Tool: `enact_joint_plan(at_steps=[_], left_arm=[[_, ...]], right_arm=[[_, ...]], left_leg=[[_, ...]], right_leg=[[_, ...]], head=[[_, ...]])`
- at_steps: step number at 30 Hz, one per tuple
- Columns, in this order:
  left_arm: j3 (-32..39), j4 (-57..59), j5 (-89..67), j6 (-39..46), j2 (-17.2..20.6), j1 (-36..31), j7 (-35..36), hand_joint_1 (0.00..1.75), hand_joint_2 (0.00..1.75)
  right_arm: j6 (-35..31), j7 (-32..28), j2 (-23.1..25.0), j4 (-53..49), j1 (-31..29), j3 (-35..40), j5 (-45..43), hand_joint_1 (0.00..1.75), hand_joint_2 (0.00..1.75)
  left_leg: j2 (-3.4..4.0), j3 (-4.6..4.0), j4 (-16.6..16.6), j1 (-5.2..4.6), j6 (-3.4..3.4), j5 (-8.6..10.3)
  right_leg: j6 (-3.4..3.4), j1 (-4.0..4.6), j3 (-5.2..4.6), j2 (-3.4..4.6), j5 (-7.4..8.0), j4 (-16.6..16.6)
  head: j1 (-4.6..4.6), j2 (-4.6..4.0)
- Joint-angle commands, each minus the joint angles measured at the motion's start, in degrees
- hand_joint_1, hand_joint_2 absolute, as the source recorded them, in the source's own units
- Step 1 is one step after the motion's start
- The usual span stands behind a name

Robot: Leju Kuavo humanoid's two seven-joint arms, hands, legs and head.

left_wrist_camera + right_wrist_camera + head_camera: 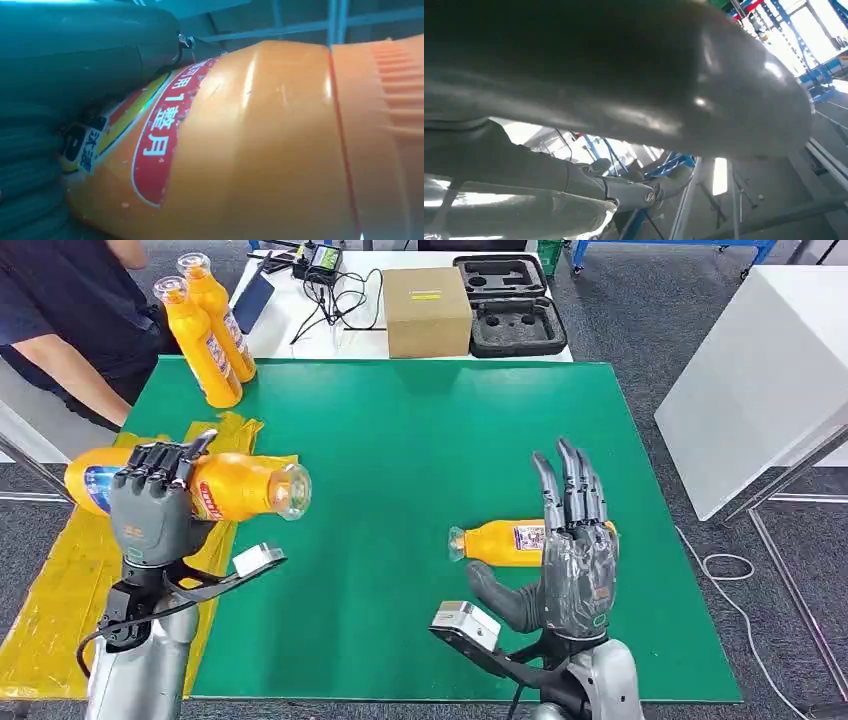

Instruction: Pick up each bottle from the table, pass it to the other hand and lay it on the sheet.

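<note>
Orange bottle held sideways in left hand

Orange plastic is gripped by the left hand (152, 508): a bottle (235, 487) is clasped horizontally above the yellow sheet (60, 580). The right hand (572, 560) is held empty, fingers spread upward. Beyond it, a second bottle (500, 542) is lain on the green mat (420, 440). Farthest, two upright bottles (205, 330) are seen.

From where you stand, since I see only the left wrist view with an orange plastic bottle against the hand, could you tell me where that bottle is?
Observer: The left hand holds the orange plastic bottle sideways above the yellow sheet at the green table's edge.
Operator: Thank you. Is the right hand carrying anything?
Observer: No, the right hand is open, fingers up.
Operator: Are any bottles left on the table?
Observer: One lying bottle is beyond the right hand; two upright bottles stand at the far corner.
</note>
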Motion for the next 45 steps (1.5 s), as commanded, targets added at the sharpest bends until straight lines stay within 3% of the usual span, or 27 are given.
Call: enact_joint_plan(at_steps=[1, 2, 4, 6, 8, 14, 15, 21, 27, 31, 40, 45], left_arm=[[-5.1, 2.7, -5.8, 0.0, 6.7, -1.4, 10.0, 1.75, 1.75], [-5.1, 2.7, -5.8, 0.0, 6.7, -1.4, 10.0, 1.75, 1.75], [-13.0, 6.4, -5.8, 0.0, 12.2, -2.6, 19.4, 1.75, 1.75], [-22.5, 10.8, -5.8, 0.0, 18.9, -4.5, 29.7, 1.75, 1.75], [-20.8, 13.8, -5.8, 0.0, 19.1, -4.5, 30.0, 1.75, 1.75], [-15.4, 16.4, -5.8, 0.0, 18.8, -3.5, 27.4, 1.75, 1.75], [-17.7, 16.6, -5.8, 0.0, 21.0, -3.3, 29.6, 1.75, 1.75], [-10.7, 16.5, -5.8, 0.0, 20.3, 0.8, 28.4, 1.75, 1.75], [-10.1, 16.5, -5.8, 0.0, 20.2, 1.9, 29.2, 1.75, 1.75], [-7.3, 16.7, -5.7, 0.0, 17.9, 2.8, 26.8, 1.75, 1.75], [-6.6, 16.1, -5.8, 0.0, 16.1, 4.1, 24.9, 1.75, 1.75], [-11.0, 16.7, -5.8, 0.0, 14.8, 5.2, 27.1, 1.75, 1.75]], right_arm=[[-0.5, 0.1, -8.2, -2.2, 1.5, -4.8, -2.6, 0.0, 0.0], [-0.5, 0.1, -8.2, -2.2, 1.5, -4.8, -2.6, 0.0, 0.0], [-2.9, -1.9, -12.5, -0.9, 3.3, -5.5, -7.3, 0.0, 0.0], [-5.4, -5.2, -19.8, -0.4, 5.6, -7.4, -15.1, 0.0, 0.0], [-5.9, -8.5, -22.8, 0.0, 6.7, -9.8, -20.4, 0.0, 0.0], [-4.7, -9.0, -21.9, 0.0, 6.3, -9.8, -21.0, 0.0, 0.0], [-4.2, -8.9, -21.7, 0.5, 5.6, -9.3, -20.8, 0.0, 0.0], [-1.8, -10.0, -20.4, 4.8, 1.0, -8.4, -22.0, 0.0, 0.0], [0.0, -9.8, -19.3, 7.2, -3.0, -8.1, -22.4, 0.0, 0.0], [0.7, -10.5, -20.0, 8.5, -4.0, -7.8, -23.3, 0.0, 0.0], [-0.1, -12.0, -21.3, 8.9, -2.9, -7.8, -24.9, 0.0, 0.0], [1.4, -10.1, -19.1, 10.4, -7.4, -6.3, -24.1, 0.0, 0.0]], left_leg=[[-0.1, 0.26, -0.1, 0.05, -0.08, -0.04], [-0.08, 0.25, -0.1, 0.04, -0.07, -0.05], [0.08, 0.12, 0.0, 0.03, -0.05, -0.03], [-0.23, 0.29, -0.1, 0.05, -0.05, 0.02], [-0.24, 0.19, -0.1, 0.01, -0.01, 0.03], [0.07, 0.3, 0.0, 0.02, -0.06, -0.07], [0.12, 0.28, -0.1, 0.02, -0.06, -0.05], [0.26, 0.22, -0.1, -0.02, -0.04, -0.02], [0.26, 0.25, -0.1, 0.06, -0.05, -0.03], [0.21, 0.2, -0.1, 0.05, -0.03, -0.01], [0.1, 0.2, -0.1, 0.01, -0.02, -0.02], [0.18, 0.27, -0.1, -0.02, -0.04, -0.02]], right_leg=[[-0.04, 0.06, 0.33, -0.16, -0.06, -0.1], [-0.03, 0.05, 0.32, -0.15, -0.07, -0.1], [-0.02, 0.04, 0.13, 0.02, -0.02, 0.0], [-0.02, 0.06, 0.39, -0.33, -0.08, -0.2], [0.0, 0.02, 0.24, -0.29, -0.05, -0.1], [-0.03, 0.03, 0.3, -0.05, -0.07, -0.1], [-0.04, 0.02, 0.27, -0.03, -0.05, -0.1], [-0.02, -0.01, 0.17, 0.15, 0.02, -0.1], [-0.02, 0.07, 0.23, 0.12, 0.01, -0.1], [-0.01, 0.04, 0.2, 0.1, 0.01, -0.1], [-0.02, 0.01, 0.23, 0.0, -0.02, -0.1], [-0.03, -0.01, 0.28, 0.06, -0.01, -0.1]], head=[[-0.04, 0.0], [-0.02, 0.0], [-0.02, 0.0], [-0.02, 0.0], [-0.04, 0.0], [-0.02, 0.0], [-0.02, 0.0], [-0.04, 0.0], [-0.02, 0.0], [-0.02, 0.0], [-0.02, 0.0], [-0.02, 0.0]])
